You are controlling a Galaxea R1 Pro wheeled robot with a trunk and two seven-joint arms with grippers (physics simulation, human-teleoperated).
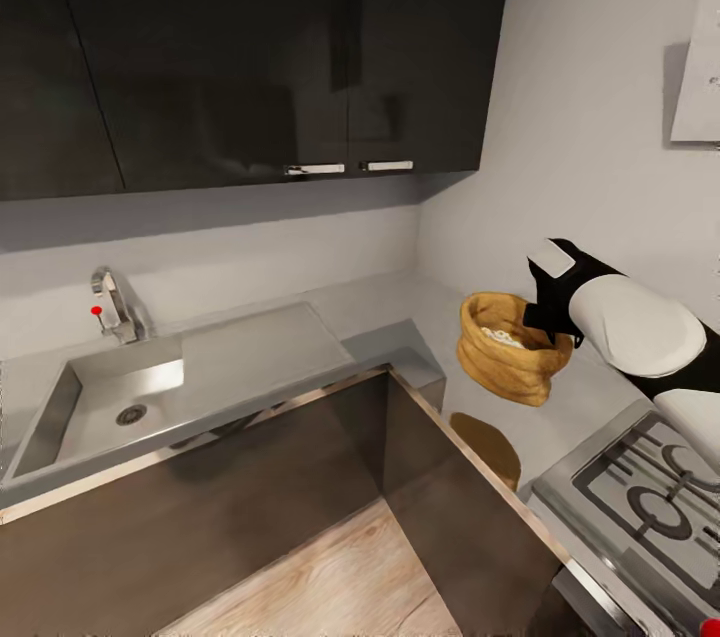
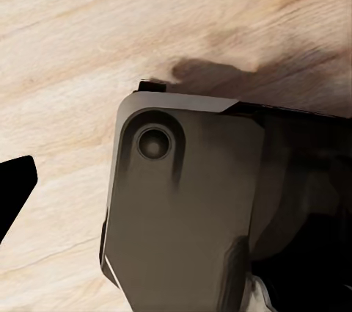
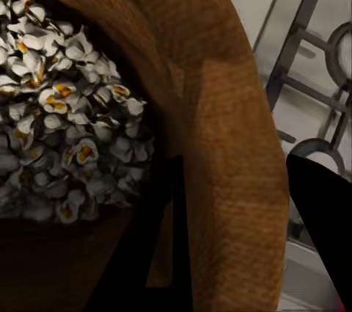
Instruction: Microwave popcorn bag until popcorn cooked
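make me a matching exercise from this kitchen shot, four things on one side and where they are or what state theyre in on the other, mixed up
Things:
1. popcorn bag
2. faucet
3. right gripper
4. stove grate

Places or states:
A. behind the sink, at the wall
B. held up above the countertop, near the corner, with popcorn inside
C. beside the countertop, at the head view's lower right
D. one finger inside the bag's rim, one outside it

Pairs: 1-B, 2-A, 3-D, 4-C
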